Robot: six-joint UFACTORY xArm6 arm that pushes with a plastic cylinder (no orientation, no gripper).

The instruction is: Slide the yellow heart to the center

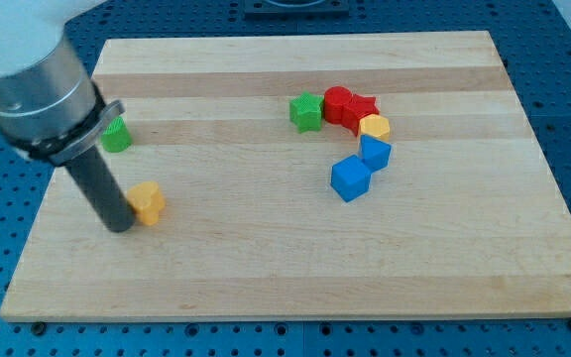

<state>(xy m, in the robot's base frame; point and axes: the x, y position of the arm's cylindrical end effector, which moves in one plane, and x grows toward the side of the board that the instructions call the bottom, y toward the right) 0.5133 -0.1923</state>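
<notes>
The yellow heart (148, 201) lies on the wooden board (295, 258), left of the middle. My tip (120, 225) rests on the board right against the heart's left side, touching it. The arm's grey body rises to the view's top left and hides part of the green cylinder (118, 135).
A cluster sits right of the middle: a green star (306, 111), a red cylinder (338, 102), a red star (362, 108), a small yellow block (374, 127), a blue block (375, 152) and a blue cube (350, 178).
</notes>
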